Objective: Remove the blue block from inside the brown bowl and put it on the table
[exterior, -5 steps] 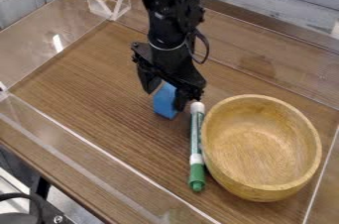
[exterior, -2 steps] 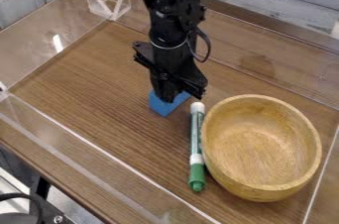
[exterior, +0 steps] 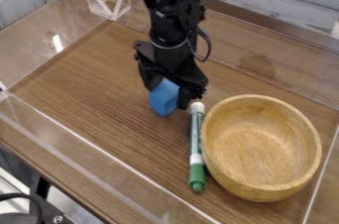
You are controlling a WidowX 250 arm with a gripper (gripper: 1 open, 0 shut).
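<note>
Already the blue block [exterior: 163, 99] sits on the table [exterior: 93, 89].

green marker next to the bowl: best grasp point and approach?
Take the marker mid-barrel on its white section, from straight above, jaws closing across its narrow width. It lies flat on the table, pointing roughly toward the camera, close beside the brown bowl, so the bowl-side finger has little room. The tool stands open over the blue block.

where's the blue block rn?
In the camera view the blue block sits on the table, outside and left of the brown bowl, right under the gripper and beside the green marker's tip.
</note>
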